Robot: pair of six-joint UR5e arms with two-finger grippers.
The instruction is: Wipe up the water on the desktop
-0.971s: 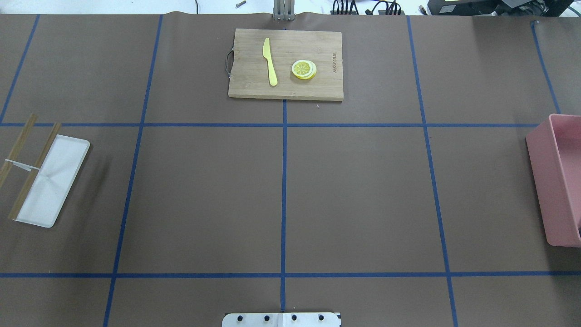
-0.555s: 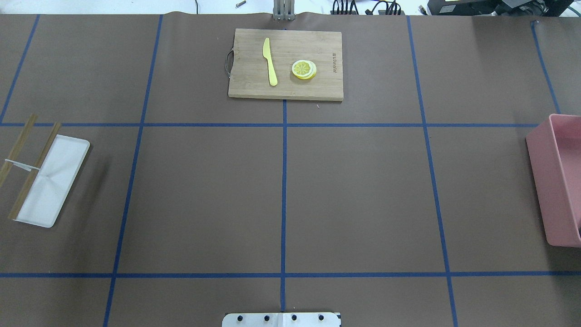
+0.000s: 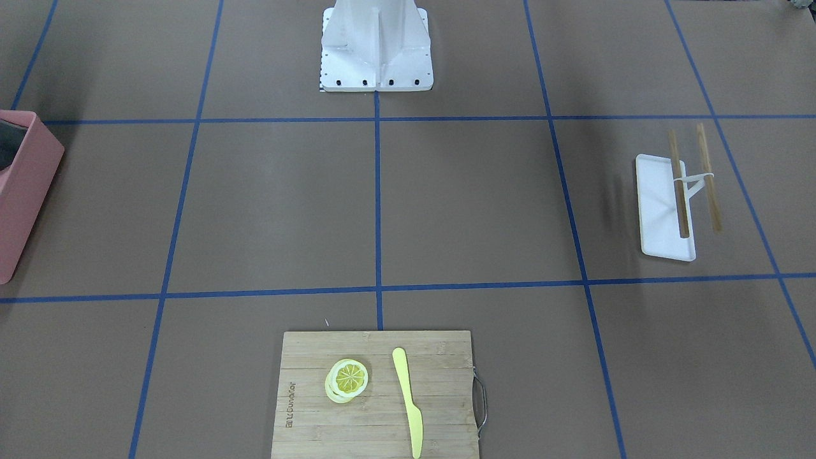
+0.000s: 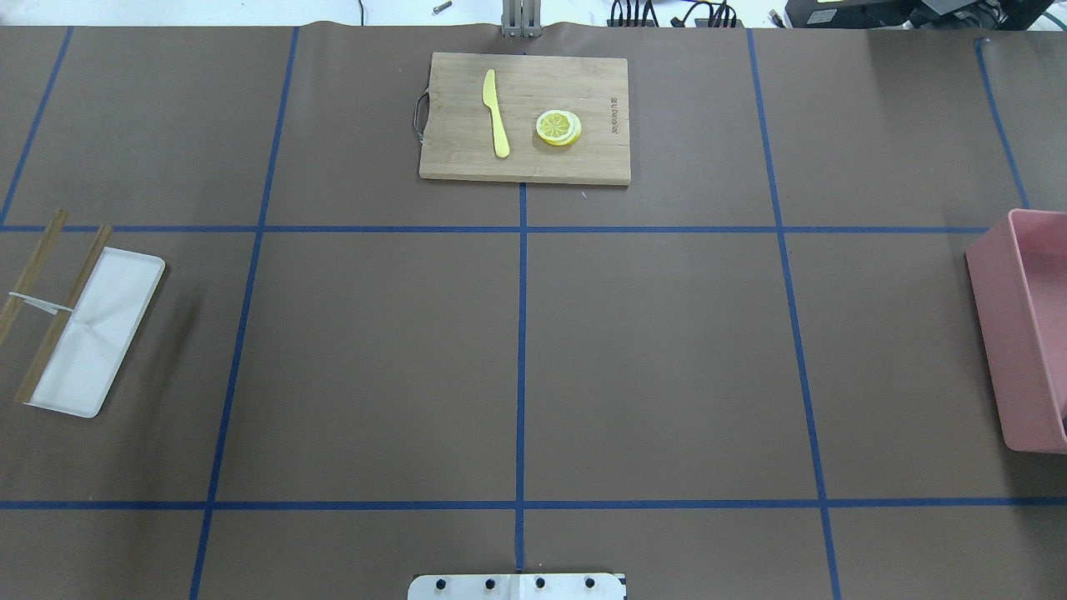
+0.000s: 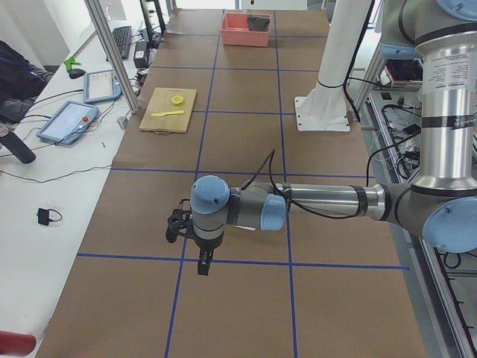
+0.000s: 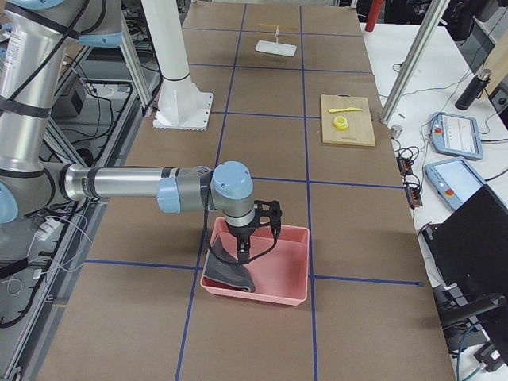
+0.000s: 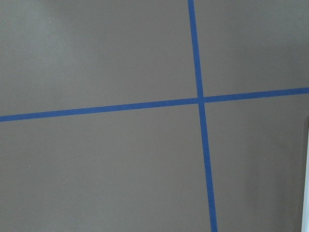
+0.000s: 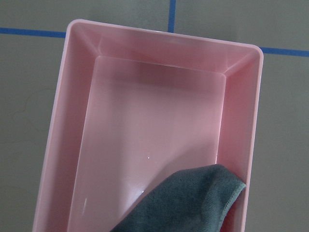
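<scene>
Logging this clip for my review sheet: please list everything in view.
desktop: one, brown, blue tape lines
cutting board: one, bamboo, far middle
knife: one, yellow, on cutting board
lemon slices: one stack, yellow, beside knife
tray: one, white, robot's left side
sticks: two, wooden, at tray's outer side
bin: one, pink, robot's right side
cloth: one, grey, inside bin
pedestal: one, white, near middle
left gripper: one, dark, above bare desktop; open or shut unclear
right gripper: one, dark, over bin; open or shut unclear

One cutting board, one knife, one tray, one bin and one cloth are counted. Two wooden sticks are seen, and the stacked lemon slices cannot be numbered.
</scene>
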